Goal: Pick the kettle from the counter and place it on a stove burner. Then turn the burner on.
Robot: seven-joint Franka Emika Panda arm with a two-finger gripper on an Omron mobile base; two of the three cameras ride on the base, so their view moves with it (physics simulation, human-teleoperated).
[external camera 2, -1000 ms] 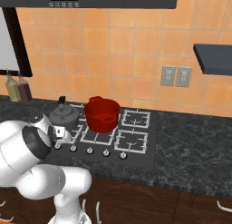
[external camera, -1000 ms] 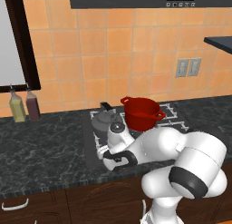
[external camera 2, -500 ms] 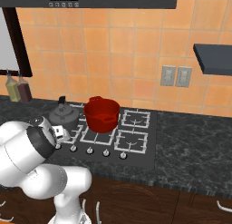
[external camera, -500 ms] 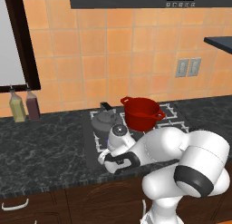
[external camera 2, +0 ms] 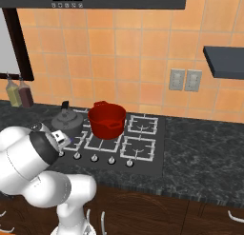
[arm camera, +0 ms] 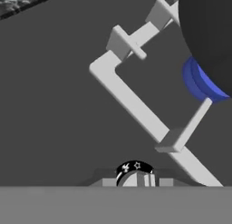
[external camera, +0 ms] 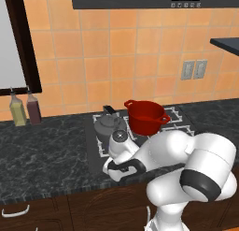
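The dark-grey kettle [external camera: 106,125] [external camera 2: 66,120] stands on the left stove burner, beside the red pot. In the hand view its dark body [arm camera: 208,28] fills the upper right, with a blue ring of flame [arm camera: 201,82] under it and the light-grey grate [arm camera: 136,105] running across. A silver knob with a black marked ring [arm camera: 134,172] sits at the bottom centre of that view. My gripper [external camera: 117,148] [external camera 2: 64,142] hangs low at the stove's front left corner, by the knob row. Its fingers are hidden by my wrist and forearm.
A red two-handled pot [external camera: 145,116] [external camera 2: 107,119] sits on the burner right of the kettle. Several knobs [external camera 2: 111,160] line the stove front. Two bottles [external camera: 25,108] stand at the wall on the left of the black counter [external camera: 42,155]. A dark shelf [external camera 2: 224,62] juts out at the right.
My hand has sunk slightly toward the stove's front left edge and the elbow has swung a little. Kettle and pot have not moved.
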